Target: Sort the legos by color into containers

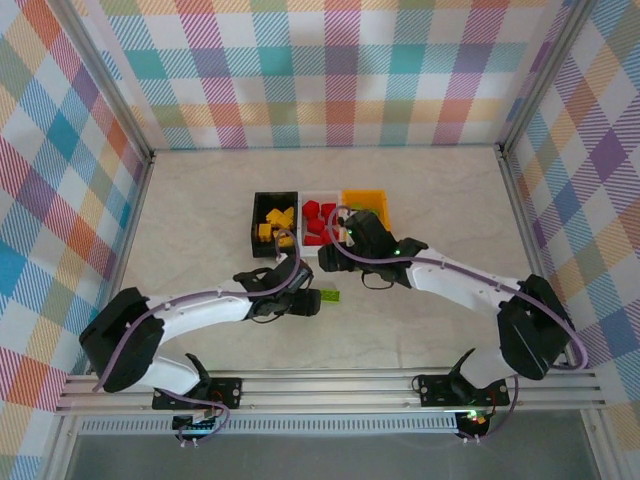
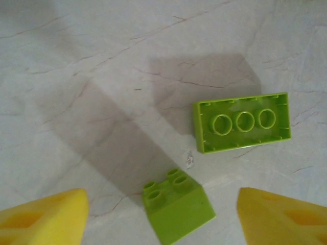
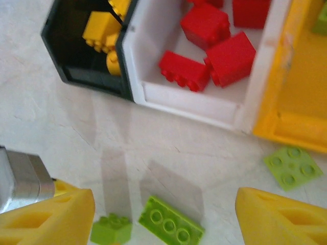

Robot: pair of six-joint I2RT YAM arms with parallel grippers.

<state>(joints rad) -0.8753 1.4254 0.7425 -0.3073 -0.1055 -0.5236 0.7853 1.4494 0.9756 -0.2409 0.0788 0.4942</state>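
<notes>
A small lime green lego (image 2: 179, 206) sits studs-up on the table between the yellow fingers (image 2: 46, 219) of my left gripper (image 2: 162, 200), which is open and clear of it on both sides. A long lime lego (image 2: 242, 122) lies upside down just beyond. My right gripper (image 3: 164, 204) hovers open and empty in front of the containers. The black bin (image 3: 76, 76) holds yellow legos (image 3: 99, 28), and the white bin (image 3: 194, 109) holds red legos (image 3: 230, 58). The orange-yellow bin (image 3: 291, 122) is on the right. A flat lime lego (image 3: 293, 167) lies on the table before it.
From above, the three bins (image 1: 268, 240) stand in a row at mid-table, and the right arm (image 1: 450, 280) reaches over the orange-yellow one (image 1: 365, 197). The left gripper (image 1: 303, 300) is close below the right gripper (image 1: 342, 245). Checkered walls enclose the table.
</notes>
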